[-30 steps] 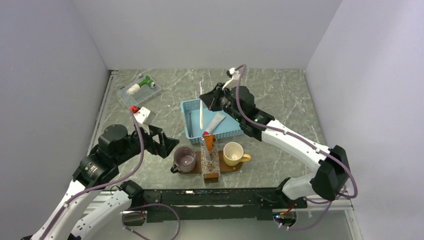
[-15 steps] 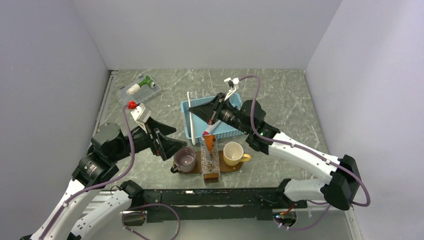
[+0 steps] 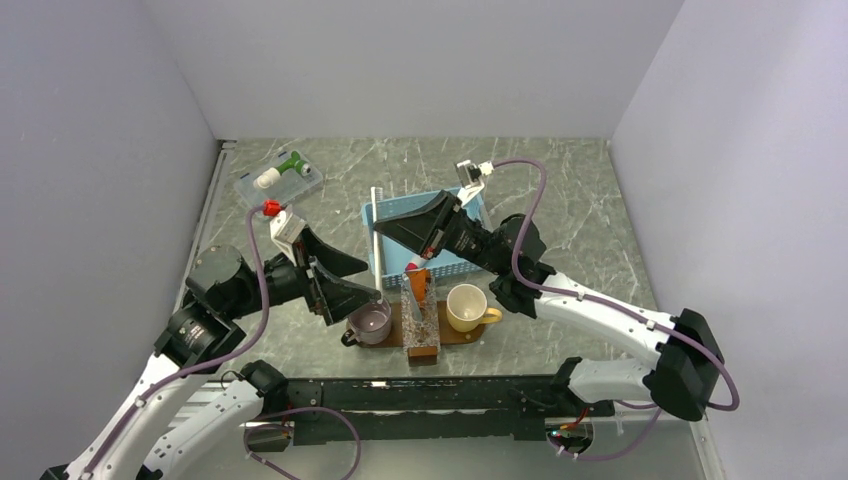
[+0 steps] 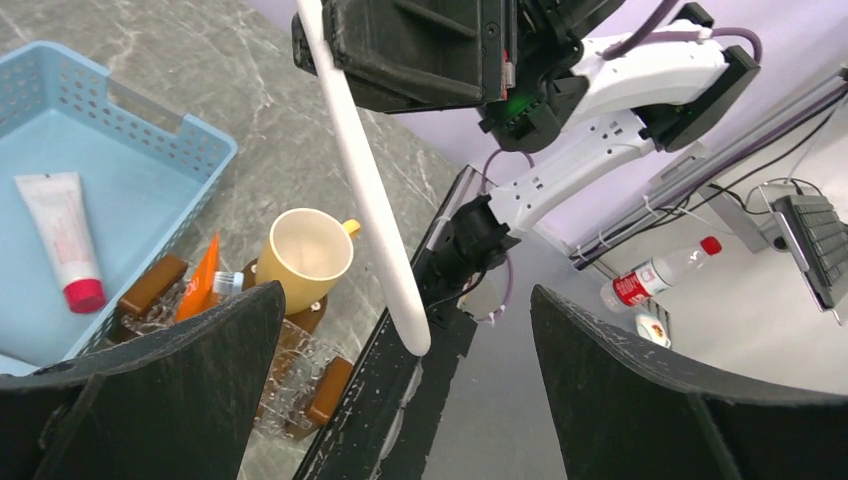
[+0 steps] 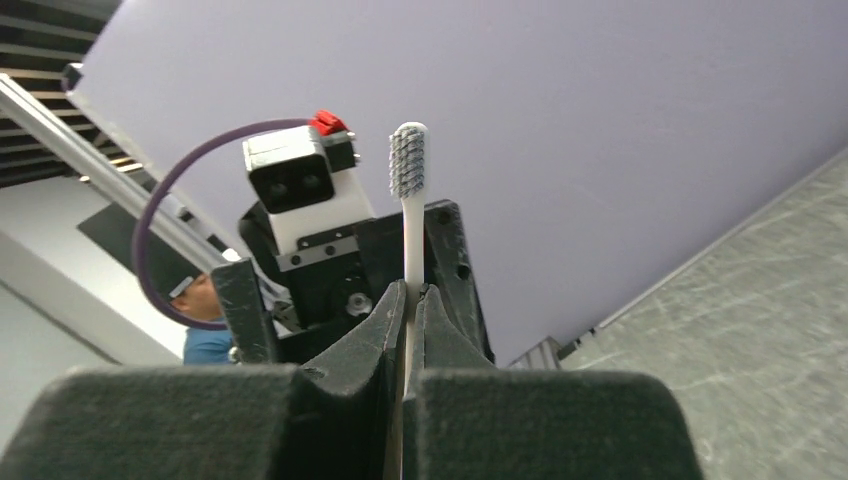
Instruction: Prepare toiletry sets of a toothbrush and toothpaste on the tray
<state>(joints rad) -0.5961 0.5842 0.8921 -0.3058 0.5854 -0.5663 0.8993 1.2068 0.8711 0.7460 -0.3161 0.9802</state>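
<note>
Toothbrush (image 5: pixel 411 225) between tight jaws of right gripper (image 5: pixel 408 296) (bristle end out, seemingly mid-handle)

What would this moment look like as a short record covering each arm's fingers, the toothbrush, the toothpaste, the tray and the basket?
right fingers: shut on the toothbrush
toothbrush: in the air, above the table
left fingers: open, empty, facing the toothbrush
toothpaste: upright in the clear box
tray: carries the clear box, purple mug, yellow mug
basket: holds a white tube with red cap
</note>
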